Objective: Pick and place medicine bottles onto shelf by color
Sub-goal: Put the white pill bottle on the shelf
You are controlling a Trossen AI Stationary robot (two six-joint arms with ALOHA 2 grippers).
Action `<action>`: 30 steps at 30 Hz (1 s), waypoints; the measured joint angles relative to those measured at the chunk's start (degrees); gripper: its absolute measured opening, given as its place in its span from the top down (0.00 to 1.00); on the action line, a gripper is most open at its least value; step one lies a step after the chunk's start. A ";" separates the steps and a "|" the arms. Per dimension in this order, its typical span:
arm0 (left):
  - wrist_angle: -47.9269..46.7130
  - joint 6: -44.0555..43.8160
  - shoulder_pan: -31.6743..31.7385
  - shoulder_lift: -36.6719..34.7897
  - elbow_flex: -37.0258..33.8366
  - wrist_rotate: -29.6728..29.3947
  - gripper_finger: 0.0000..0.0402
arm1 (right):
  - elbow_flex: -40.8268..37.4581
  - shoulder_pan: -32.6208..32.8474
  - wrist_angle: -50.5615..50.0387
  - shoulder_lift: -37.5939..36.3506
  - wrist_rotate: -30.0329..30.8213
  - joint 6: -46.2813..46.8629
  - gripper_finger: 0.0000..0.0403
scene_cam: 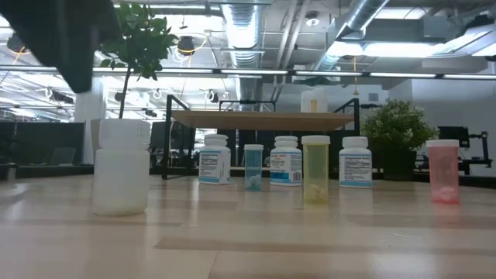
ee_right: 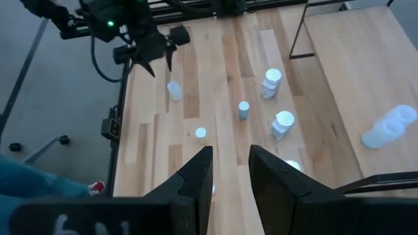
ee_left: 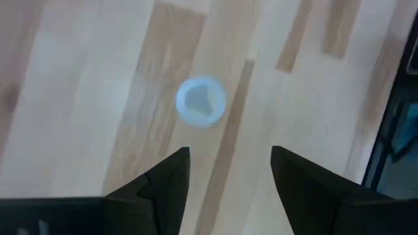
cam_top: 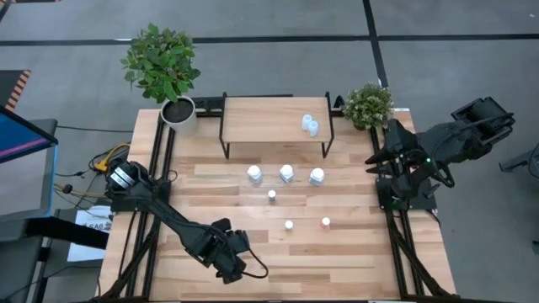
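Left gripper (ee_left: 228, 163) hangs over the desk's front edge on the left side with its jaws half open and empty, looking straight down on a pale-blue bottle (ee_left: 201, 101) standing on the planks. Two more pale bottles (cam_top: 311, 125), probably the same kind, lie at the right end of the shelf (cam_top: 261, 118), with three white bottles (cam_top: 285, 174) in a row just in front of it. Right gripper (ee_right: 230, 171) waits by the right edge, jaws a little apart, holding nothing.

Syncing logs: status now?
Left gripper over pale-blue bottle, jaws open. Right gripper parked at right edge, open. Two bottles on shelf. Nothing blocking.
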 joint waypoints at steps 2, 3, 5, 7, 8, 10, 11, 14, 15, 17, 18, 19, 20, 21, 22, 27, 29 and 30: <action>1.05 1.17 0.38 0.00 -1.41 -0.67 0.50 | 0.00 0.64 0.00 0.00 0.00 0.01 0.70; 0.94 1.65 0.57 0.00 -1.93 -1.11 0.50 | 0.00 0.90 0.00 0.00 -0.02 -0.01 0.70; 1.87 2.22 1.15 0.00 -3.05 -1.87 0.50 | 0.00 1.27 0.00 0.00 -0.02 -0.05 0.70; 1.91 2.57 1.79 -0.02 -4.40 -1.85 0.50 | 0.00 1.53 0.00 0.00 -0.02 -0.05 0.70; 1.67 2.93 2.00 -0.02 -4.93 -1.51 0.50 | 0.00 1.57 0.02 0.00 -0.02 -0.07 0.70; 2.44 4.60 2.45 -0.02 -5.37 -1.51 0.50 | 0.00 1.55 0.00 0.00 -0.02 -0.07 0.70; 3.09 5.65 2.50 -0.02 -5.38 -1.52 0.50 | 0.00 1.55 0.00 0.00 -0.02 -0.07 0.70; 5.69 9.64 2.55 -0.02 -5.39 -0.70 0.50 | 0.00 1.55 0.02 0.00 -0.02 -0.19 0.70; 6.69 10.75 2.57 -0.02 -5.38 -0.23 0.50 | 0.00 1.55 0.00 0.00 0.00 -0.22 0.70; 7.90 11.95 2.62 0.36 -5.37 0.09 0.50 | 0.00 1.53 0.00 0.00 0.00 -0.22 0.70; 8.43 12.02 2.76 0.69 -5.35 -0.33 0.50 | 0.00 1.53 0.00 0.00 0.00 -0.22 0.70; 8.20 12.08 2.87 0.98 -5.39 -1.06 0.50 | 0.00 1.53 0.02 0.00 0.00 -0.22 0.70; 7.69 12.12 3.03 1.02 -5.44 -1.64 0.50 | 0.00 1.53 0.00 0.00 0.00 -0.22 0.70; 7.96 12.13 3.39 1.33 -5.39 -2.02 0.50 | 0.00 1.53 0.00 0.00 0.00 -0.22 0.70; 8.80 12.15 3.83 1.65 -5.29 -2.11 0.50 | 0.00 1.53 0.00 -0.02 0.00 -0.22 0.70; 11.65 15.66 5.27 2.89 -5.31 -0.12 0.50 | 0.00 1.53 0.02 0.00 0.00 -0.22 0.70; 11.13 16.63 5.34 3.33 -5.38 0.45 0.50 | 0.00 1.53 0.01 0.00 0.00 -0.20 0.70; 12.37 16.71 5.61 3.67 -5.38 0.52 0.50 | 0.00 1.53 0.02 -0.02 0.00 -0.20 0.70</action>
